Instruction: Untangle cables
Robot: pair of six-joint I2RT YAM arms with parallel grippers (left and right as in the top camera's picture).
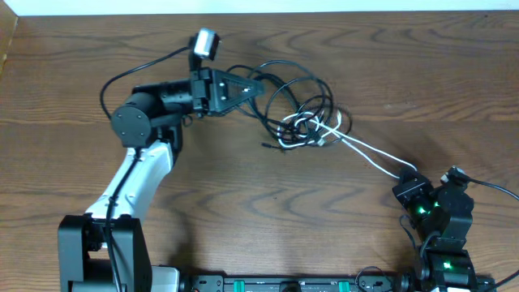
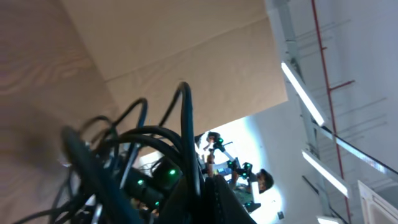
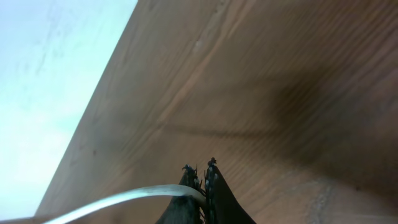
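Far left: left fingers point(image 1: 257, 86) clenched on a loop of the black cables point(image 1: 302, 99), at the upper left edge of the tangle. From the left wrist, several dark strands draped over and around those fingers; impossible to tell how many actually pinched. Risk here of gripping more than one strand, so that nothing separates under a pull. Risk also of a slack loop snagging on the fingers or wrist and coming along unasked.

Centre: hanging in the air, the knot point(image 1: 306, 126), black coils crossed over the white cable point(image 1: 369, 154), with a small plug end poking out just beside it. Likely to cinch tighter if pulled straight apart from both sides. Just as likely to swing through the air as one lump, with nothing pinning it down. Possible too for a plug to catch inside a coil and lock the whole bundle.

Right: right fingers point(image 1: 408, 180) shut tight on a doubled-over loop of the white cable, stretched nearly straight from the knot down to the lower right. From the right wrist, gripped only at the very tips, so prone to slip free under any sharp tug. Close to the arm's own base already; probably little room left to back away, hence a chance of running out of reach before the white cable comes clear.
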